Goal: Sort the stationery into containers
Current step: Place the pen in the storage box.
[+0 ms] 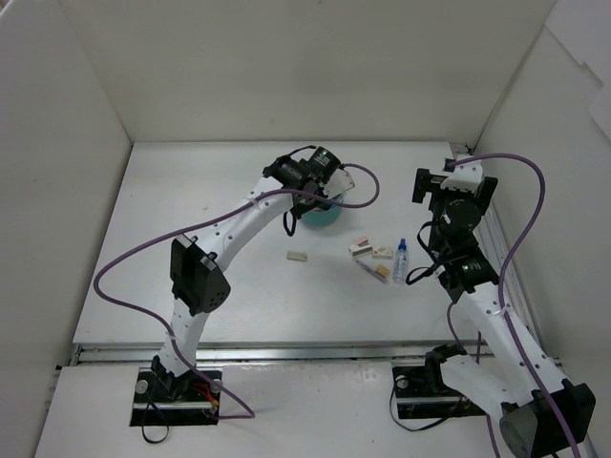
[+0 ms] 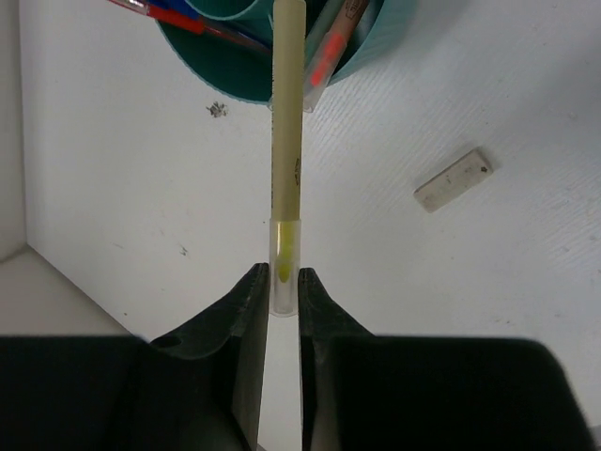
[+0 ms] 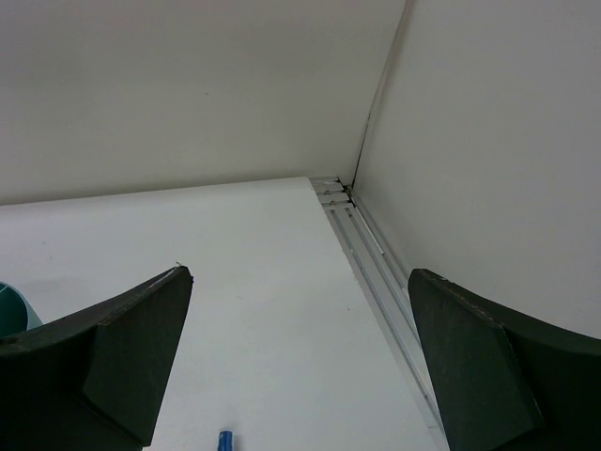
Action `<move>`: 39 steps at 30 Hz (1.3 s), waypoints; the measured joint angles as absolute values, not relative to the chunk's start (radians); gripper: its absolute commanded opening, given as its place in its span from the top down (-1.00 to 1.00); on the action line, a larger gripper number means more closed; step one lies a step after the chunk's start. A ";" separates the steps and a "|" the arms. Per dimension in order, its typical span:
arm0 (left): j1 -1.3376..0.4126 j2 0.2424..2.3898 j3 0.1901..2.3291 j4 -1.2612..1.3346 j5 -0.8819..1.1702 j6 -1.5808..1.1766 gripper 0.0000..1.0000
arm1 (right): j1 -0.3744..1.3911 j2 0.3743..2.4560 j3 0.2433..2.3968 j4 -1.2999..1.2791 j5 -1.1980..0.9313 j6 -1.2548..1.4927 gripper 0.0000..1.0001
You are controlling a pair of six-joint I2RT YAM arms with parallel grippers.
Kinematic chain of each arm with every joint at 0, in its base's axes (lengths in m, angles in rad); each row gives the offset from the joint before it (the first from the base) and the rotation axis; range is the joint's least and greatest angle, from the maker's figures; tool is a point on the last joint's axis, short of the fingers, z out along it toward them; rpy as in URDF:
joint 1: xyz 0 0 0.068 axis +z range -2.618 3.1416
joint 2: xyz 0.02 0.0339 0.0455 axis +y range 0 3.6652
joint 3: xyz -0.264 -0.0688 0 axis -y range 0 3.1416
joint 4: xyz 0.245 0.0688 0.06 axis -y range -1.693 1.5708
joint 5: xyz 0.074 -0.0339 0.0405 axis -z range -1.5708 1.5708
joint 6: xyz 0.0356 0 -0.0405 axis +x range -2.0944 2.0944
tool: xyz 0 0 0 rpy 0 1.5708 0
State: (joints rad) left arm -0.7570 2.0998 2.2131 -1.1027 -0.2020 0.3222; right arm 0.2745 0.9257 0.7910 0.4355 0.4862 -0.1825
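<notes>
My left gripper (image 2: 284, 282) is shut on the clear-capped end of a pale yellow pen (image 2: 285, 141). The pen's far end reaches over the rim of the teal organizer (image 2: 235, 66), which holds red and blue pens (image 2: 178, 17). From above, the left gripper (image 1: 310, 196) hangs over the organizer (image 1: 323, 217). Small beige erasers (image 1: 297, 256) (image 1: 360, 248) and a tiny blue-capped bottle (image 1: 400, 258) lie on the table. At the right, raised, my right gripper (image 1: 455, 179) stands wide open and holds nothing, facing the back corner.
One eraser (image 2: 454, 179) lies right of the organizer in the left wrist view. The bottle's blue cap (image 3: 225, 440) shows below the open right gripper (image 3: 300, 310). White walls enclose the table on three sides; a rail (image 3: 376, 272) runs along the right wall.
</notes>
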 measured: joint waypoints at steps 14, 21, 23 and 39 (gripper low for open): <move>-0.757 2.200 2.273 -1.095 -0.165 0.550 1.00 | 0.274 0.950 0.797 0.438 0.482 -0.186 -0.96; -0.757 2.207 2.261 -1.088 -0.186 0.573 1.00 | 0.274 0.956 0.802 0.439 0.480 -0.185 -0.96; -0.757 2.207 2.259 -1.079 -0.198 0.576 1.00 | 0.274 0.958 0.802 0.438 0.480 -0.185 -0.96; -0.757 2.212 2.184 -0.999 -0.224 0.646 0.93 | 0.274 0.959 0.802 0.437 0.430 -0.161 -0.96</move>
State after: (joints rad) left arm -0.7570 2.2124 2.1841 -0.9989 -0.2245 0.6460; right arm 0.2745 0.9592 0.8024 0.4374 0.4297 -0.1612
